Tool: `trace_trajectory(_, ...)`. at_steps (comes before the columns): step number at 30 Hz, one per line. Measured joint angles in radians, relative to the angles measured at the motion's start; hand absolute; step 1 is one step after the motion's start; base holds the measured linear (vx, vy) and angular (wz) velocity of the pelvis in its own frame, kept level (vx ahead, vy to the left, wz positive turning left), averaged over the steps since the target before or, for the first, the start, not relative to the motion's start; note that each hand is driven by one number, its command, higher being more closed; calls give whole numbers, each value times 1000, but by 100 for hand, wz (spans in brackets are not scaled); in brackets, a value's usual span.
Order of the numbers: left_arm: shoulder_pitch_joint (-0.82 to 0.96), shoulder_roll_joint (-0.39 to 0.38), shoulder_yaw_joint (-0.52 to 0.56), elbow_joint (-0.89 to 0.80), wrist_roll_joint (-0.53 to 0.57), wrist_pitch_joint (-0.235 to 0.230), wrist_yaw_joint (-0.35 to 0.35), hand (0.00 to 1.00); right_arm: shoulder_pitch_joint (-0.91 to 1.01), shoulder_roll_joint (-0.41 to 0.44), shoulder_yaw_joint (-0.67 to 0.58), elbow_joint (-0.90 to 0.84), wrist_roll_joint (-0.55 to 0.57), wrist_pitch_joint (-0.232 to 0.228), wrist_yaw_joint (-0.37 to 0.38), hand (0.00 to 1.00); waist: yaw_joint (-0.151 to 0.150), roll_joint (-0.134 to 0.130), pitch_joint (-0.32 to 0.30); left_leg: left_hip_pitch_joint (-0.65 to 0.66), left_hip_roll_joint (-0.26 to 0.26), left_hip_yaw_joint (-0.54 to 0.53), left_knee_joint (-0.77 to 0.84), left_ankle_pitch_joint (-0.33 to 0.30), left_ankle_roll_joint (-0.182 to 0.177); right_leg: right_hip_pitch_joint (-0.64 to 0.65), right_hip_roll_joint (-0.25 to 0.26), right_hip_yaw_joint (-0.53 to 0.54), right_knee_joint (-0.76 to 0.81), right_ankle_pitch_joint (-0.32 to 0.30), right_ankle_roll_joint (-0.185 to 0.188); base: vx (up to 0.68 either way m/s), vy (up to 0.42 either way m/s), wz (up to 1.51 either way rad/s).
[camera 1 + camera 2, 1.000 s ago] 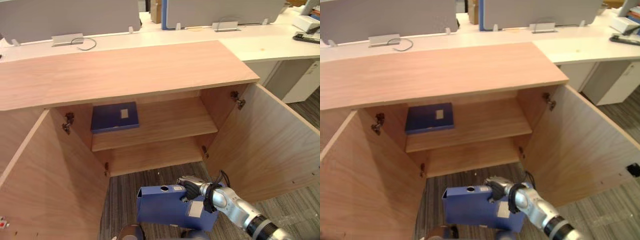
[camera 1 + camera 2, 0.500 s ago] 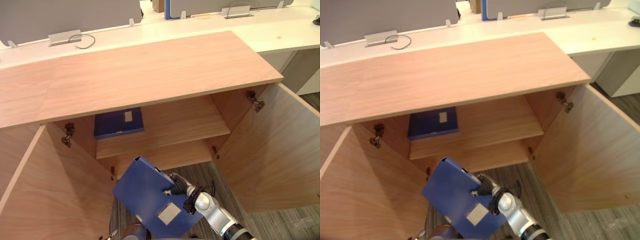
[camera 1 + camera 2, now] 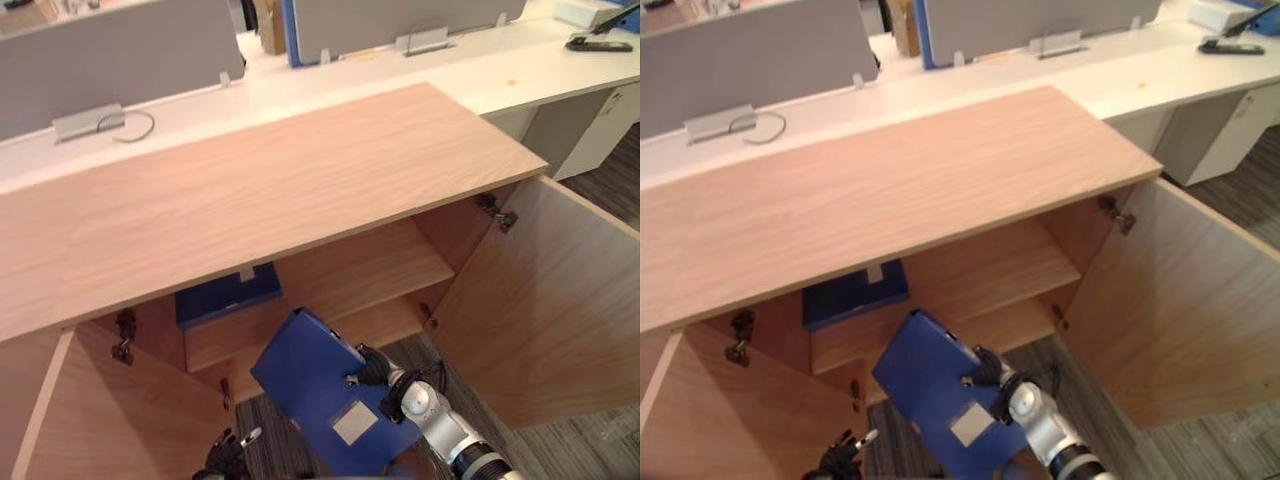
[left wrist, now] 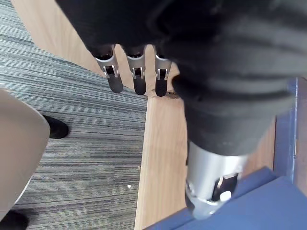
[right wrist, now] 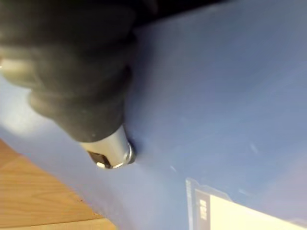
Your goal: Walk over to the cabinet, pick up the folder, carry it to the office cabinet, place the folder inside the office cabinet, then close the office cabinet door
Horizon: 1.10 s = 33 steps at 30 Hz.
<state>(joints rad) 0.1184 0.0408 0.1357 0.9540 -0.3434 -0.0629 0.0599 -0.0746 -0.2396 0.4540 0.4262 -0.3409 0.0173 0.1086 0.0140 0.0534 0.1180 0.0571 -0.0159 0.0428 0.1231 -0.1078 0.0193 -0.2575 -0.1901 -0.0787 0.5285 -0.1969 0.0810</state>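
Two doors of the office cabinet [image 3: 250, 190] stand wide open, the left door [image 3: 110, 420] and the right door [image 3: 560, 300] swung out over the carpet [image 3: 590, 450]. From my station I see the folder [image 3: 320, 400] held in the air in front of the opening. It is outside the cabinet and tilted, with its white label [image 3: 355, 424] facing up. Its upper corner points toward the front edge of the shelf [image 3: 360, 270], just below that edge.

My right hand [image 3: 378, 368] clamps the folder at its right edge. In the right wrist view the thumb [image 5: 108, 153] presses flat on the blue cover, so the folder lies to the hand's left and partly under it.

My left hand [image 3: 228, 458] hangs low by the left door's front edge, beside the folder's lower left corner, with its fingers [image 4: 136, 79] straight and holding nothing. I cannot tell whether its thumb touches the folder.

Another folder [image 3: 225, 295], also blue, lies flat at the shelf's left end, toward the back.
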Motion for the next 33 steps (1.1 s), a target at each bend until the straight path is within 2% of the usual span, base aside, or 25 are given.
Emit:
trace_trajectory(1, 6, 17, -1, 0, 8, 0, -1, 0, 10, 16, -4, -7, 18, -1, -1, 100, 3, -38, 20, 12, -17, -11, 23, -27, -18, 38, 5, -6, -119, 73, -8, 34, -191, 43)
trace_trajectory(2, -1, 20, 8, 8, 13, 0, -2, 0, 17, 16, -8, -9, 32, -4, -2, 100, 9, -47, 40, 19, -23, -16, 52, -55, -27, 52, -6, -20, -117, 64, 6, 10, -176, 26)
trace_trajectory(5, 19, 2, 38, 8, 24, -2, -2, 0, 48, 14, -20, -36, 46, -2, -3, 100, 20, -8, 30, -26, 37, -16, 131, -107, -58, 64, 50, -36, -147, 54, -8, -5, -169, -1)
trace_trajectory(7, 20, -24, 106, 5, 18, -2, -3, 0, 103, 6, -31, -122, 78, -1, -3, 100, 16, 2, 31, -109, 74, -30, 265, -159, -76, 40, 76, -59, -118, 21, -34, 6, -120, 15)
trace_trajectory(10, 13, -39, 146, -24, 16, -4, -12, 0, 112, -12, -36, -201, 142, -1, 0, 100, 17, -3, 60, -231, 97, -25, 504, -197, -80, 3, 84, -63, -37, -6, -47, 38, -53, 2)
trace_trajectory(12, 12, -40, 158, -25, 19, -6, -19, 0, 110, -17, -44, -263, 209, -2, 1, 100, 16, 1, 64, -271, 106, -15, 603, -256, -76, -57, 79, -48, 85, -66, -49, 46, 13, -16)
trace_trajectory(14, 8, -50, 163, -47, 19, -6, -27, 0, 104, -16, -100, -339, 344, -18, -4, 100, 14, -3, 69, -339, 106, 10, 723, -319, -72, -147, 56, -30, 235, -138, -40, 32, 66, -2)
trace_trajectory(21, 1, -57, 169, -82, 15, -14, -38, 0, 51, 36, -264, -391, 777, -86, -50, 100, 20, -8, 90, -440, 70, 54, 867, -465, -58, -305, -30, 0, 499, -272, -16, -19, 40, 17)
trace_trajectory(22, 1, -59, 177, -83, 15, -14, -39, 0, 41, 48, -285, -398, 815, -97, -57, 100, 23, -9, 90, -454, 68, 56, 883, -474, -57, -321, -39, -1, 520, -283, -17, 8, 11, 28)
trace_trajectory(23, -2, -60, 189, -85, 3, -15, -37, 0, 17, 62, -318, -398, 917, -118, -69, 100, 27, -13, 92, -480, 66, 56, 909, -481, -57, -343, -48, -2, 547, -293, -18, 18, 10, 22)
trace_trajectory(28, -7, -71, 244, -106, -14, -14, -27, 0, -39, 74, -418, -397, 1121, -165, -153, 100, 34, -23, 99, -573, 63, 51, 962, -483, -56, -409, -83, -30, 601, -310, -25, 24, -2, 30)
trace_trajectory(33, -4, -74, 252, -128, -65, -13, -5, 0, -245, 55, -478, -331, 1327, -210, -296, 100, 37, -27, 108, -679, 63, 49, 990, -482, -57, -506, -97, -37, 629, -307, -30, -13, -3, 17)
